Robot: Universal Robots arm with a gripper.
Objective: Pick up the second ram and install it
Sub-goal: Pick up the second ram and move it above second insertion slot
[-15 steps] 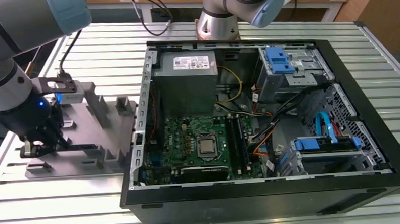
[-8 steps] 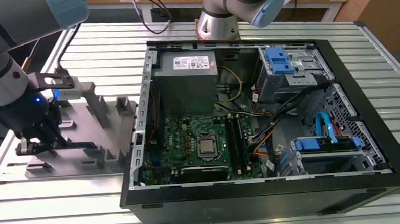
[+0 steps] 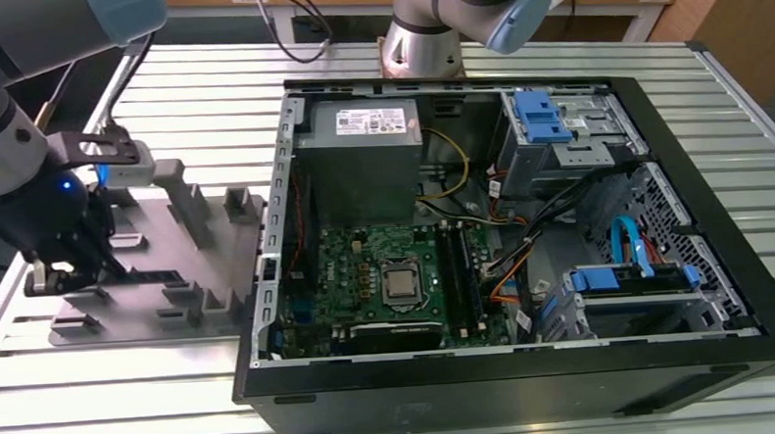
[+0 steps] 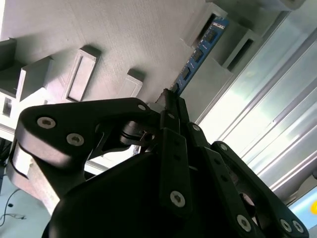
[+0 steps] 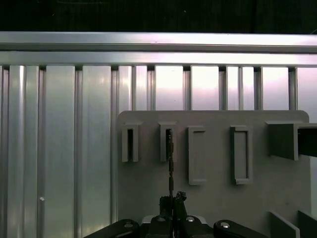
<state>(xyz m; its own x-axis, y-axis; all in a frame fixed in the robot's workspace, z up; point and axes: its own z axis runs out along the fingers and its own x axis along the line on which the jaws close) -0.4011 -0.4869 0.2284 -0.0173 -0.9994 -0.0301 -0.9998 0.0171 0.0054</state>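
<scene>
Grey fixture tray (image 5: pixel 213 198), end effector (image 5: pixel 172 199) tight around second ram (image 5: pixel 170 163).

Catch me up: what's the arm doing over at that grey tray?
The gripper is closed on one end of the second ram, which is held just above the grey fixture tray at the exterior view's left. The open computer case sits at that view's right, and the stick has not yet reached its motherboard.
</scene>
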